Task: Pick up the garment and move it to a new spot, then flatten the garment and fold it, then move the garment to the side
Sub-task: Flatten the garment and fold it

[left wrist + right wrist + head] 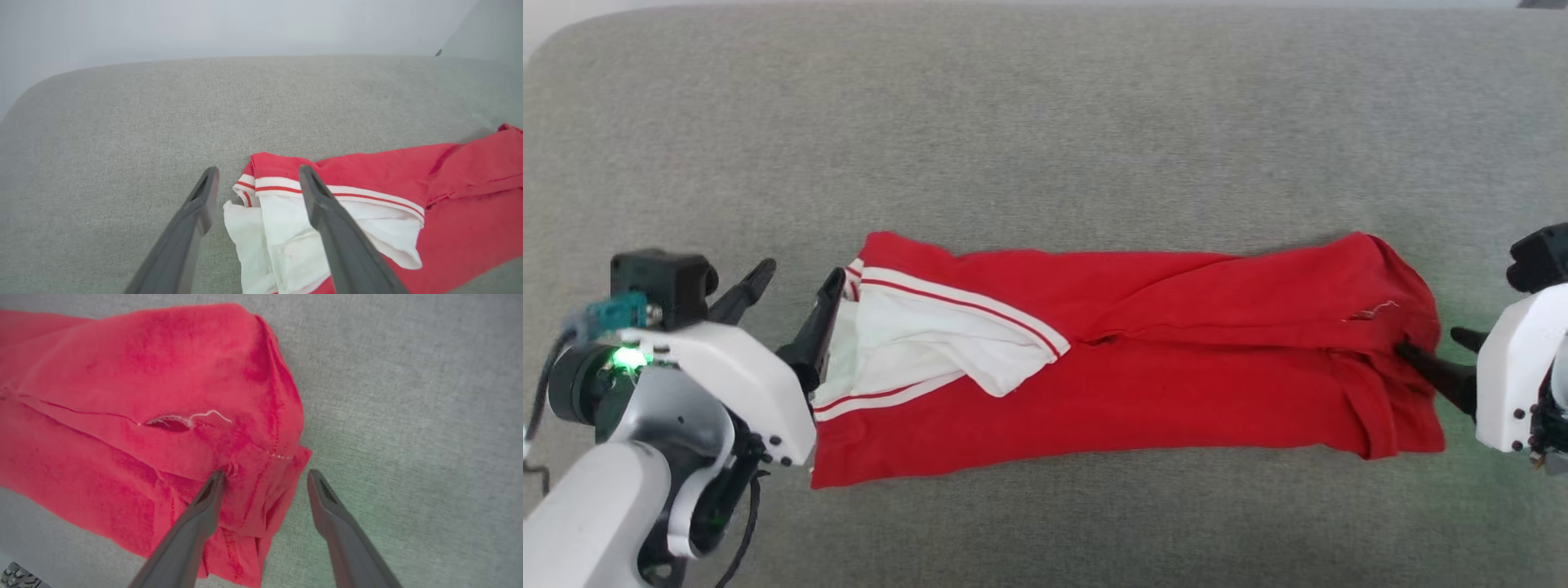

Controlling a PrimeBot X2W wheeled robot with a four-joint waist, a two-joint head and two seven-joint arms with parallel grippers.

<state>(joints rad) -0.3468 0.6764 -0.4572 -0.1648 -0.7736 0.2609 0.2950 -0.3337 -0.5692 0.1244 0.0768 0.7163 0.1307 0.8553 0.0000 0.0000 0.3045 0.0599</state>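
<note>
L gripper (802, 271), R gripper (1427, 340) agape, each straddling garment (1176, 367) end.

Garment (1176, 359) lies stretched left-to-right across the middle of padded surface (1045, 122), with a wide margin of surface behind it. Turned-back flap (947, 343) sits on top of the garment at its left end. Left tool (802, 271) is at that end: inner finger over the garment's edge, outer finger over the surface further left. Right tool (1429, 340) is at the opposite end: inner finger touching bunched folds, outer finger just beyond the edge, over the surface.
</note>
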